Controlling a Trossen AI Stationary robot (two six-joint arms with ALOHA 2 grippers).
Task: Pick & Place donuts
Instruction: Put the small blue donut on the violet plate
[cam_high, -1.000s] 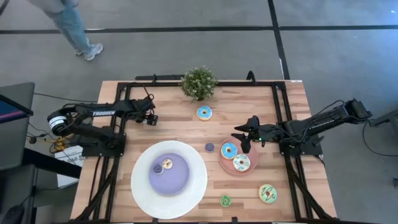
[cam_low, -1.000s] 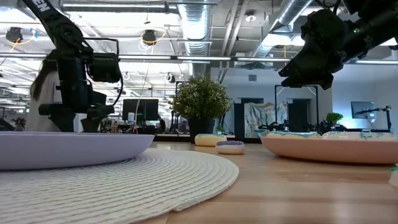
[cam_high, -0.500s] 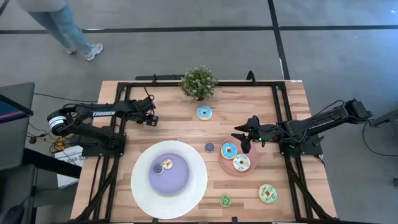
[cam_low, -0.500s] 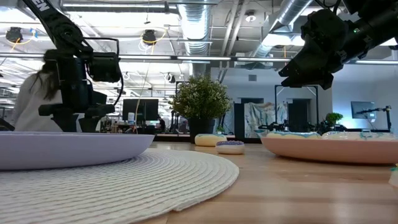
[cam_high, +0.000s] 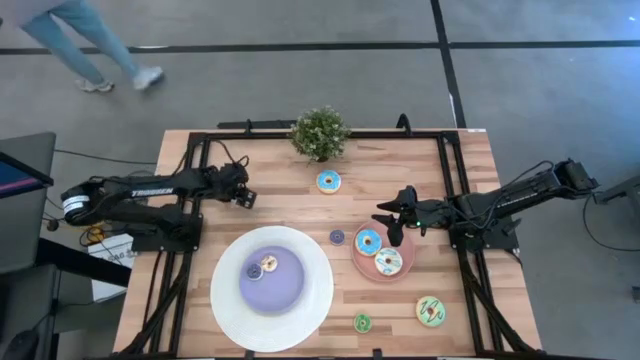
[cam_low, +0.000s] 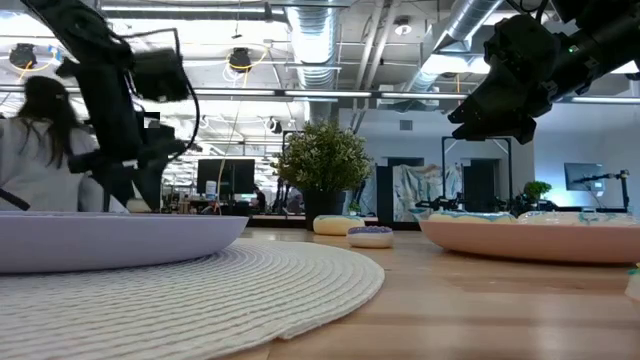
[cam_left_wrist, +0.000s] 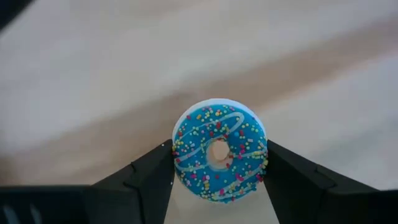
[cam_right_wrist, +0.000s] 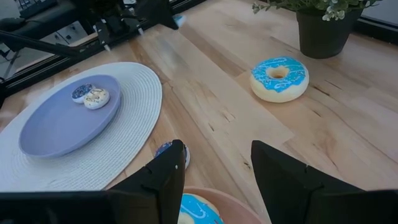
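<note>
Donuts spread over bench: two tiny on purple plate, two on pink plate. Left pincer clenched on blue sprinkled donut above boards; right pincer parted, empty. Centred grip, unlikely to slip loose mid-carry.

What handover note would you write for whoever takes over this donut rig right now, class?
Left claw: shut on a sprinkled blue donut, over the left side of the table. Right claw: open, empty, above the rim of the pink plate.
Done: two donuts on the pink plate; two tiny ones on the purple plate.
To do: donut by the plant, tiny purple donut, tiny green donut, large green donut, all on bare table.
</note>
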